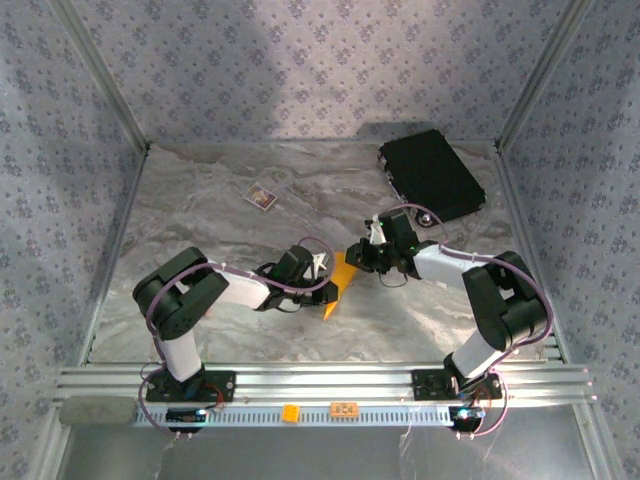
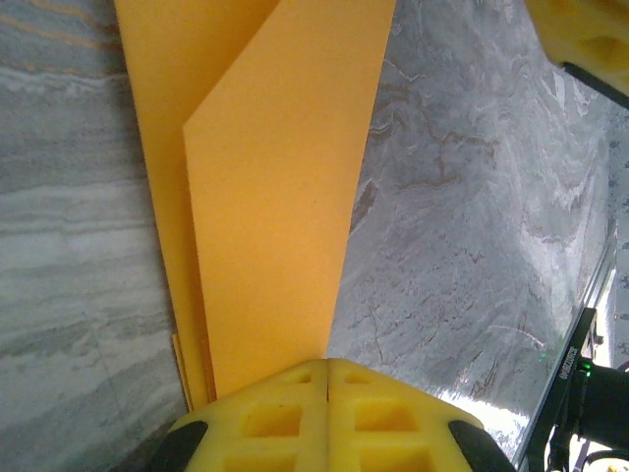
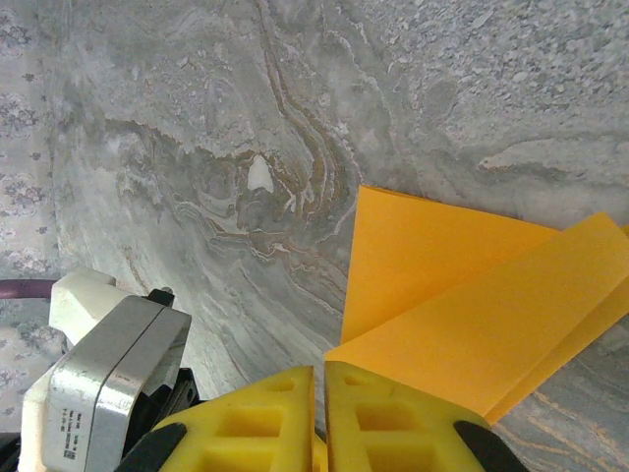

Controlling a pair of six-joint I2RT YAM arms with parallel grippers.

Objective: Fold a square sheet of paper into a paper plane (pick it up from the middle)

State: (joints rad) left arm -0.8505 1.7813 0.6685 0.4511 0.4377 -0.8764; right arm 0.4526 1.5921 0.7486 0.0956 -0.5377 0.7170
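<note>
Left claw (image 2: 326, 376) nearest lens, clamped on square sheet of paper (image 2: 280, 216); right claw (image 3: 319, 382) nearly shut at its other end, mid-frame over table (image 1: 220, 210). We'd hold sheet taut, align edges, then press crease.

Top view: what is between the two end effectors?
A folded orange-yellow paper sheet, between the left end effector and right end effector in the top view.
</note>
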